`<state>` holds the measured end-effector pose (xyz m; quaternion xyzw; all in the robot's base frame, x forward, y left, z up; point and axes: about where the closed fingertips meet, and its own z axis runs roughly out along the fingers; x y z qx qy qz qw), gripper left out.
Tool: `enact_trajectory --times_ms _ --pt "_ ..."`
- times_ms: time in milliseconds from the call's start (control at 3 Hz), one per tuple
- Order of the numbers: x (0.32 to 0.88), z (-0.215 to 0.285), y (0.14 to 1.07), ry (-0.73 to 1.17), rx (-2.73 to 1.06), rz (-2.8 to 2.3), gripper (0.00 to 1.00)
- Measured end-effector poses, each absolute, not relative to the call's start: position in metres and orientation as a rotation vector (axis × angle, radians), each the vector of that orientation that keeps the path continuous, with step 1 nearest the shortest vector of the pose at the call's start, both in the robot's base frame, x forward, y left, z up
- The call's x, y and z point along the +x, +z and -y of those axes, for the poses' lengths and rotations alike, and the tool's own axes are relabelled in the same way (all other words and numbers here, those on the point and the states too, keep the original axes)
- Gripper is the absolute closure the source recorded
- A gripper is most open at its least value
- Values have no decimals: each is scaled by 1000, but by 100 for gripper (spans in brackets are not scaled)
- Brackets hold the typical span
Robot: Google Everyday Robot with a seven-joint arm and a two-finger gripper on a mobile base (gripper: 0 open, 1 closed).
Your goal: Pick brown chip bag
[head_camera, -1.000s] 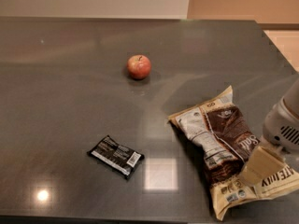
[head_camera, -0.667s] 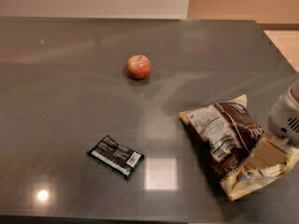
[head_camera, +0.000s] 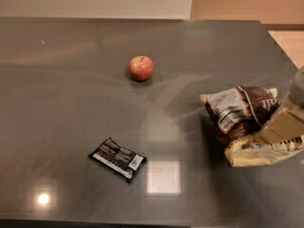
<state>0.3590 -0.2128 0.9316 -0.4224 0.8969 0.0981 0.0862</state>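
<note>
The brown chip bag (head_camera: pixel 236 112) is at the right of the dark grey table (head_camera: pixel 66 103). It shows a dark brown centre, a white nutrition panel and cream edges. It is crumpled and tilted up, with its right end raised. My gripper (head_camera: pixel 284 126) reaches in from the right edge. Its tan finger lies across the bag's right part and it is shut on the bag. The rest of the arm is cut off by the frame edge.
A red apple (head_camera: pixel 141 68) sits at the table's middle back. A small black wrapped bar (head_camera: pixel 118 158) lies at the front left of centre. The table's right edge runs close to the bag, with pale floor beyond.
The bag has moved to the right and upward with my gripper and has bunched up. The apple and the black bar have not moved.
</note>
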Motion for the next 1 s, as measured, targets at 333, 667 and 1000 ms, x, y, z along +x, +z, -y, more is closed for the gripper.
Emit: enact_trajectory --times_ms 333,667,1000 --pt "366 208 961 291 -1276 -2602 100" --pt "372 200 1002 272 -1303 -2510 100" --pt "378 200 1039 242 -1297 -2438 100"
